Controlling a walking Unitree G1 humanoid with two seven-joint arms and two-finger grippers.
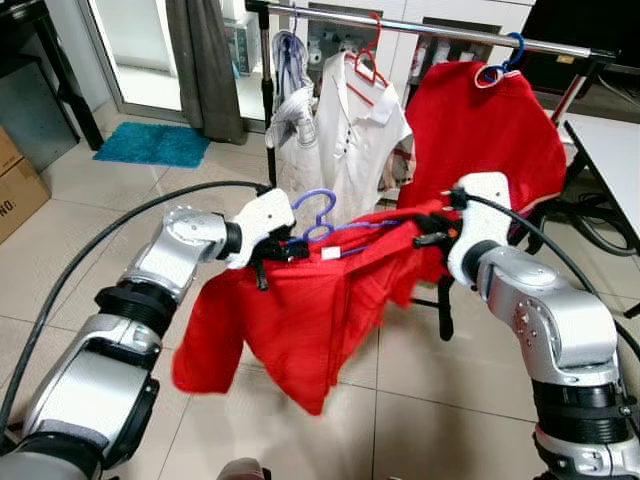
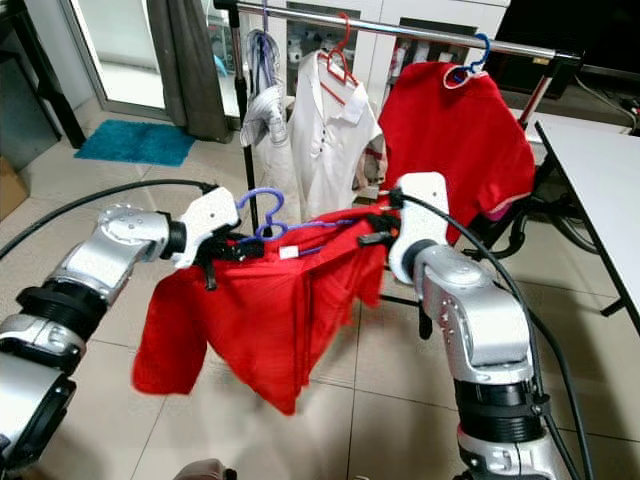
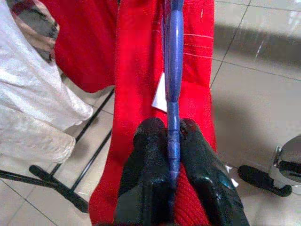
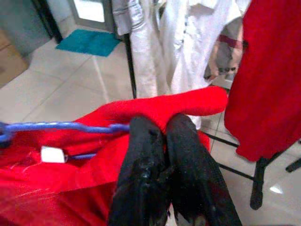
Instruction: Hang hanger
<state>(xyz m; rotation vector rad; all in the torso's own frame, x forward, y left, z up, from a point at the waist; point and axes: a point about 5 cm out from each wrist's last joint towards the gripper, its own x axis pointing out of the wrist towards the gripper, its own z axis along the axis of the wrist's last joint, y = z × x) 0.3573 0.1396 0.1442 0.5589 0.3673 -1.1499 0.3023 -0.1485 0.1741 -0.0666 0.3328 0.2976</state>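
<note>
The floor (image 1: 420,420) is pale glossy tile with dark grout lines. A teal mat (image 1: 152,143) lies by a glass door (image 1: 130,50), where a grey curtain (image 1: 205,60) hangs. A cardboard box (image 1: 18,195) stands at the far left, and a white table (image 1: 610,150) edges in at the right.

A metal rail (image 1: 440,30) on a black stand crosses the back of the room. On it hang a grey garment (image 1: 290,100), a white polo (image 1: 350,140) on a red hanger, and a red shirt (image 1: 490,130) on a blue hanger.

In front of the rail, both arms hold up a purple hanger (image 1: 318,215) carrying a red top (image 1: 300,320), which droops toward the floor without touching it. The left gripper (image 3: 171,141) is closed on the hanger's bar at one end. The right gripper (image 4: 164,141) is pinched tight on the top's red cloth at the other end; the hanger bar runs out just beside its fingers.
</note>
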